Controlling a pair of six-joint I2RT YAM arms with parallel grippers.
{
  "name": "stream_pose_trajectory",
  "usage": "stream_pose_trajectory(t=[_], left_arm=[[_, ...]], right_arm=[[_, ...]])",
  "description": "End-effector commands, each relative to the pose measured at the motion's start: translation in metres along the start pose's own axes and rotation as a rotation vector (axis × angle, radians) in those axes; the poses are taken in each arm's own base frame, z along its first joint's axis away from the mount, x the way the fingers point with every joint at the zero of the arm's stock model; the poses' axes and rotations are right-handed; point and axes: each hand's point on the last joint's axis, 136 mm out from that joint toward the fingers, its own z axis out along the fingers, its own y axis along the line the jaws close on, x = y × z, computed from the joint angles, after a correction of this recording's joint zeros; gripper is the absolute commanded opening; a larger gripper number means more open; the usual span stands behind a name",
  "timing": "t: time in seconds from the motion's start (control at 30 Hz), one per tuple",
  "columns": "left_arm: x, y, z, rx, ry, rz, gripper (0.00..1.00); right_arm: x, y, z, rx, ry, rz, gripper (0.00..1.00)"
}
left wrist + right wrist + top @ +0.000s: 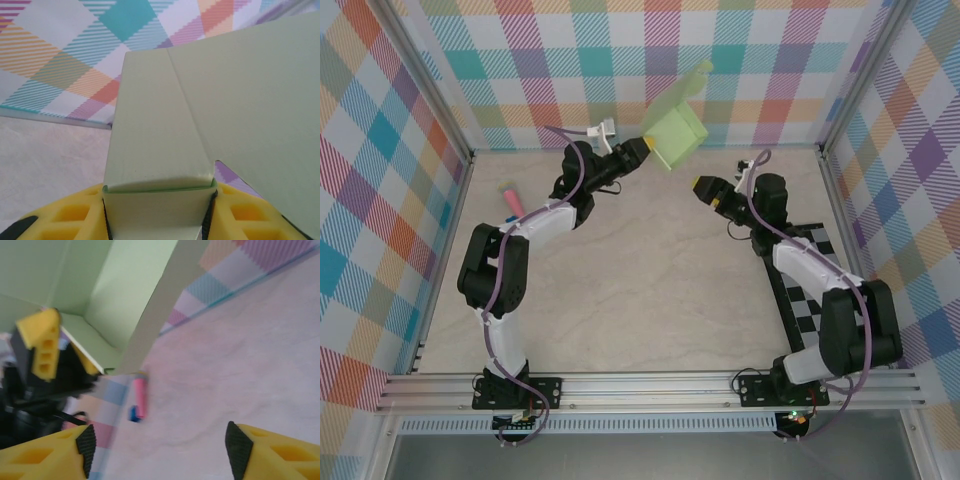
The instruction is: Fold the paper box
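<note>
The paper box [675, 130] is pale green, partly formed, with a flap standing up at the back wall. It hangs in the air, and my left gripper [645, 148] is shut on its lower left corner. In the left wrist view a folded panel of the box [165, 135] sits squeezed between the yellow fingers of the left gripper [157, 215]. My right gripper [703, 188] stands open a little to the right of and below the box, apart from it. The right wrist view shows the box [125, 295] ahead and nothing between the right gripper [160, 440] pads.
A small pink-and-blue stick [512, 200] lies on the table at the left, also seen from the right wrist [138, 397]. A black-and-white checkered board [810, 290] lies under the right arm. Plaid walls close in the back and sides.
</note>
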Motion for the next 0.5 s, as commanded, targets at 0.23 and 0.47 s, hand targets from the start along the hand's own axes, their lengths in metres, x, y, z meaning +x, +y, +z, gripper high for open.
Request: stream_pose_trajectory(t=[0.23,0.47], left_arm=[[-0.037,-0.019,0.002,0.073,-0.16,-0.223,0.3],[-0.035,-0.025,0.004,0.1,-0.175,-0.271,0.31]], right_arm=[[-0.031,0.067,0.043,-0.343,0.065,0.313,0.78],[-0.029,0.08,0.069,-0.366,0.104,0.318,0.77]])
